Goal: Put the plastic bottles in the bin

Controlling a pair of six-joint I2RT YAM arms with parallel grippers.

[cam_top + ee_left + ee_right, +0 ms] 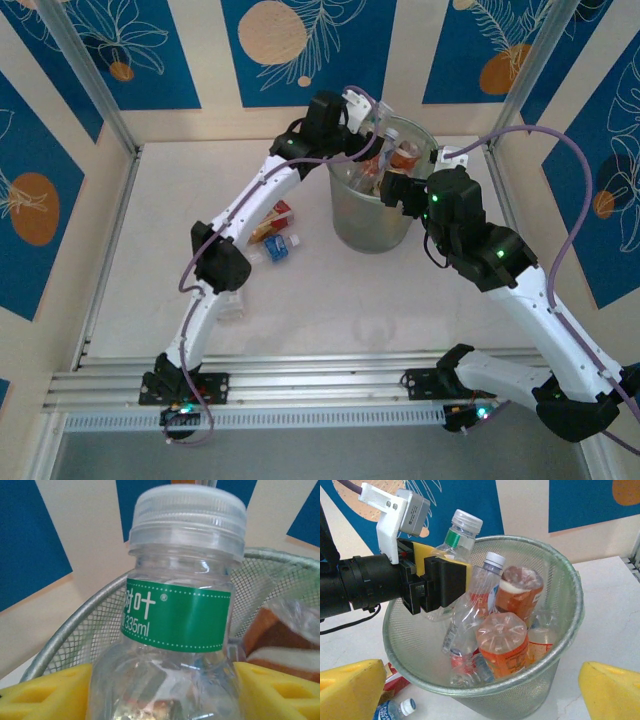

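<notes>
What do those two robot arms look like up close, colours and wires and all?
The left arm and right arm both have white shells between chunky black joints. A purple cable loops along each, and small green lights glow on some joints. The fingers are bright yellow blocks; a white bracket sits on the left wrist.

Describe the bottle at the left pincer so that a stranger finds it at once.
Find the round silver wire-mesh bin. Over its left rim the left pincer grips a clear plastic bottle. Unlike the orange and red-labelled bottles inside, it has a green label and a clear cap.
</notes>
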